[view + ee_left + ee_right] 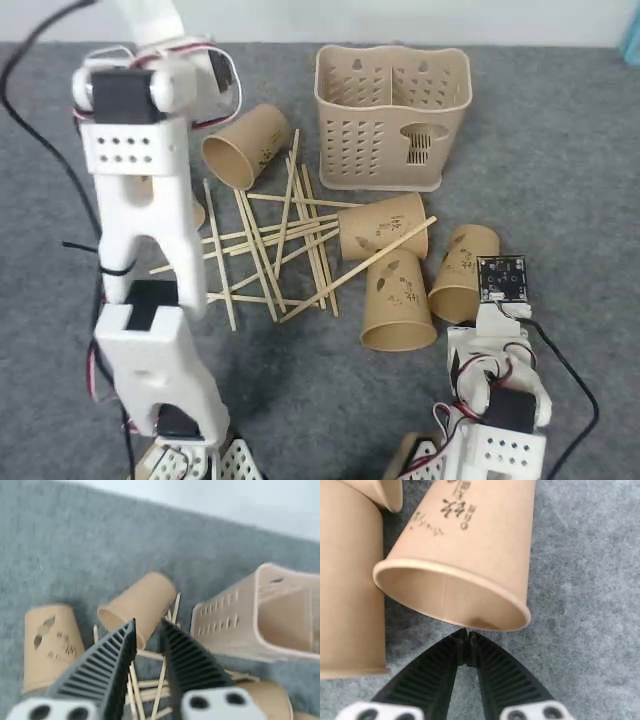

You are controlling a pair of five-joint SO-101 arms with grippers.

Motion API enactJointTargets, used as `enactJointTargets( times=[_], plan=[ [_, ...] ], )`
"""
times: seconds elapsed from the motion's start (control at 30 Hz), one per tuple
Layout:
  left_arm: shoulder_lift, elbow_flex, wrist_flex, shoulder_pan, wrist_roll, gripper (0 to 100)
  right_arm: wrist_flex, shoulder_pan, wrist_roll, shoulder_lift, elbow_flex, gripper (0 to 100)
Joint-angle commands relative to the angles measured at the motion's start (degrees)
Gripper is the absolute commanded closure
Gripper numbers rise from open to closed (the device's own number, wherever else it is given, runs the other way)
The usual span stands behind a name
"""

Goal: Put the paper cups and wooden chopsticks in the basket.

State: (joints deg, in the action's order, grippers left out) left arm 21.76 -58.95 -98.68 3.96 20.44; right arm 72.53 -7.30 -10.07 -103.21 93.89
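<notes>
Several brown paper cups lie on the grey mat: two (245, 145) left of the beige basket (392, 115), three more (385, 225) (397, 305) (463, 270) in front of it. Wooden chopsticks (280, 240) are scattered between them. My left gripper (148, 625) hangs open and empty above the chopsticks (160, 685), pointing at a cup (142, 605). Another cup (50, 640) lies to one side and the basket (260, 615) to the other. My right gripper (467, 636) is shut on nothing, its tips just at the rim of a cup (465, 555) lying on its side.
The basket stands upright at the back, with two compartments and slotted walls. The left arm (140, 200) rises over the left of the mat and hides part of a cup (198, 213). The right arm's base (495, 400) sits at the front right. Two more cups (345, 590) (385, 490) lie beside the cup at the right gripper.
</notes>
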Motion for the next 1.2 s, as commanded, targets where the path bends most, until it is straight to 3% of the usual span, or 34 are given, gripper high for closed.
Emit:
enactJointTargets(
  times=[0.0, 0.2, 0.5, 0.67, 0.8, 0.97, 1.17],
  plan=[
    [-10.55, 10.07, -1.76, -0.53, -0.62, 99, -1.01, -0.57, -1.05, -0.75, -0.26, 98.9],
    [-24.09, 29.41, 4.92, -2.2, -0.53, 99, -1.01, -0.4, -1.05, -0.75, -0.26, 98.9],
    [-42.81, 74.68, 38.51, -2.55, -0.35, 99, -1.01, -0.4, -1.05, -0.75, -0.26, 98.9],
    [-48.62, 91.65, 55.56, -2.55, -0.26, 98, -0.92, -0.4, -1.05, -0.75, -0.26, 98.9],
    [-47.56, 97.01, 61.8, -2.64, -0.18, 98, -0.92, -0.4, -1.05, -0.75, -0.26, 98.9],
    [-41.14, 95.43, 62.51, -2.46, 2.9, 98, -0.84, -0.31, -1.05, -0.75, -0.26, 98.9],
    [-30.95, 90.59, 62.42, -2.55, 12.04, 80, -0.84, -0.31, -1.05, -0.75, -0.26, 98.9]
  ],
)
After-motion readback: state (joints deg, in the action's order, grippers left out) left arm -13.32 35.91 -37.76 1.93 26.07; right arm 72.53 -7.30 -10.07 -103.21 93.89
